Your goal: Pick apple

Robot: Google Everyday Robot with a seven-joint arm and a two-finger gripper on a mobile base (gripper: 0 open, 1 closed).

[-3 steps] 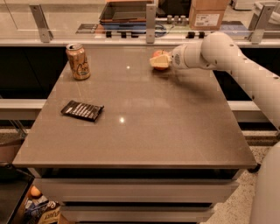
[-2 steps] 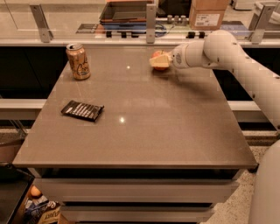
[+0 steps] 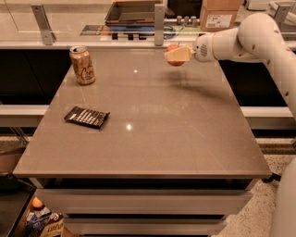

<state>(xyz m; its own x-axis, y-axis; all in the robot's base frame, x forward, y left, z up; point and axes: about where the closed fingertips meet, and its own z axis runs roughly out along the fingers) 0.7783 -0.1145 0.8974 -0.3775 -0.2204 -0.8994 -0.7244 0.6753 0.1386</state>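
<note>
Item one: my gripper (image 3: 177, 54), at the far edge of the table (image 3: 152, 152), a little right of its middle, with the pale fingers (image 3: 180, 53) clamped on the apple (image 3: 175, 63). Only the red top and underside of the apple show past the near finger. It seems to sit clear of the table top, with a soft shadow on the surface below and to the right. Item two: my arm (image 3: 259, 34), white, entering from the right side, the forearm running roughly level over the far right corner, the wrist pointing left toward the middle of the far edge, and the upper part sloping down past the right edge. Item three: a soda can (image 3: 82, 65), gold-tan, upright, near the far left corner and well apart from the gripper. Item four: a dark packet (image 3: 87, 117), lying flat near the left edge about midway along it, at a slight angle. Item five: a cardboard box (image 3: 218, 14) and a dark tray (image 3: 132, 11), both on the counter beyond the far edge. Item six: a small orange round fruit (image 3: 37, 202), low down beyond the near left corner.
</note>
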